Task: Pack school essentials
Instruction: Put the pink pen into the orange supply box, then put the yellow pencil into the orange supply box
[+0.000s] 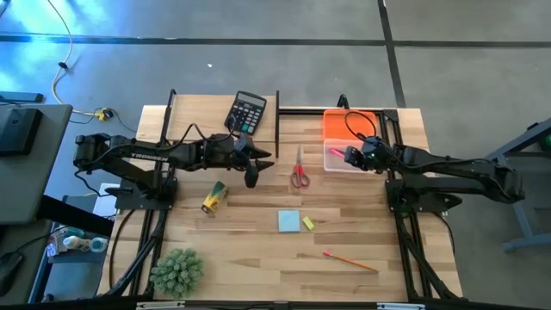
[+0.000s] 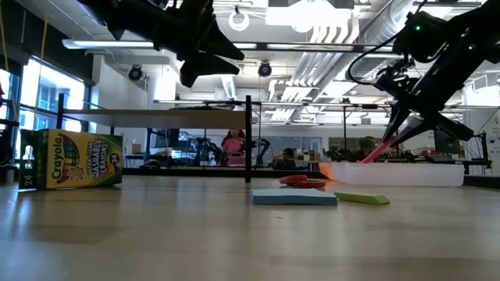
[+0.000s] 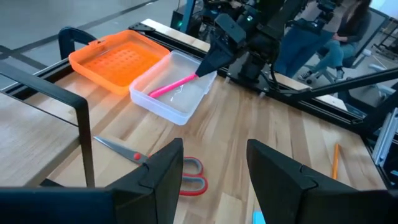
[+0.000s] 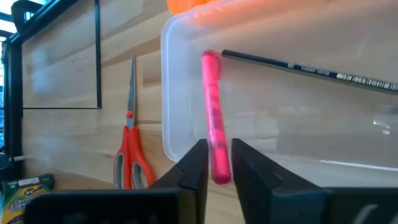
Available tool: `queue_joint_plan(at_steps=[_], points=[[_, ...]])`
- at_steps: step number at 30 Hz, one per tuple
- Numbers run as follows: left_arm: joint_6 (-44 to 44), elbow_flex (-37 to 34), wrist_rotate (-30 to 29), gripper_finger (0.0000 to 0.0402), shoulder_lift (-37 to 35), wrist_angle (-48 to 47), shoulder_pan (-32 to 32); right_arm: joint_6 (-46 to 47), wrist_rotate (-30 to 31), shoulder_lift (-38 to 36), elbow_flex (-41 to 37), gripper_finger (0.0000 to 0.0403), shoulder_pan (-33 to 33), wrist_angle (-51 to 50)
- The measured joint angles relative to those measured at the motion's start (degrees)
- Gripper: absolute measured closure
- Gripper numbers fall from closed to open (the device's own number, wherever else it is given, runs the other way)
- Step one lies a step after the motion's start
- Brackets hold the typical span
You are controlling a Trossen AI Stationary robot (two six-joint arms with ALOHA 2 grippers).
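Note:
My right gripper (image 1: 351, 157) hangs over the clear box (image 1: 337, 160) at the far right, shut on the pink pen (image 3: 175, 84). A dark pencil (image 4: 311, 69) lies inside that box. My left gripper (image 3: 214, 171) is open and raised (image 2: 205, 66) above the table's far middle, near the red-handled scissors (image 1: 299, 171), touching nothing. The blue note pad (image 1: 288, 221) and the small yellow block (image 1: 308, 223) lie flat mid-table. An orange pencil (image 1: 349, 259) lies toward the near edge. The yellow-green crayon box (image 1: 213, 198) lies on its side at left. My right gripper pinches the pink pen near its upper end (image 4: 219, 160) between both fingers (image 4: 194, 163). The fingers slant down from the table's right side. The pen runs on from them, tilted (image 2: 376, 151), with its lower end (image 4: 210, 60) inside the clear box; whether it touches the floor does not show.
An orange lid (image 1: 348, 123) lies just beyond the clear box. A black calculator (image 1: 246, 112) sits at the far edge beside a black metal frame (image 1: 277, 129). A spiky green plant (image 1: 178, 271) stands at the near left corner. Bare wood stretches between plant and orange pencil.

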Motion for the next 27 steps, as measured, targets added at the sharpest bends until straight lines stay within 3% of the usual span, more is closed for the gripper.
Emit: queue_joint_plan(at_steps=[7,17,22,27], points=[[-1.2,0.02,0.02,0.0237,0.0,-0.02,0.0,-0.91,0.17,-1.49,0.04,0.0289,-0.05,0.42],[-1.45,0.02,2.47,0.0237,0.0,-0.02,0.0,-2.41,0.18,-6.28,0.04,0.0285,-2.31,-0.81],[-1.45,0.04,3.39,0.0237,0.0,-0.04,0.0,-7.19,-0.23,-9.4,0.44,0.0284,-2.64,2.08],[-1.45,0.04,3.39,0.0237,0.0,-0.14,0.0,-17.43,-1.24,-10.27,5.66,0.0284,-1.23,2.35]])
